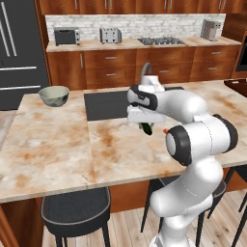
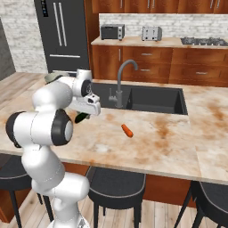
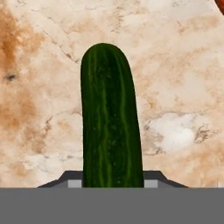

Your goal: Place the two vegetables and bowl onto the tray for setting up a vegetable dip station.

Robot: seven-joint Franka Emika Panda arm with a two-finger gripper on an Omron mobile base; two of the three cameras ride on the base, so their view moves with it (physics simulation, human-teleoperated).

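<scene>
My gripper is shut on the dark green vegetable, which sticks out long and straight from between the fingertips over the marble counter. The same vegetable hangs under the hand near the sink. The orange carrot lies on the counter just beside it, and its tip shows in the corner of the hand view. The pale bowl stands at the counter's far left. The dark reddish tray shows at the counter's far right edge.
A black sink with a grey faucet is set into the island behind the hand. Dark stools stand along the near edge. Toaster oven and toaster sit on the back counter.
</scene>
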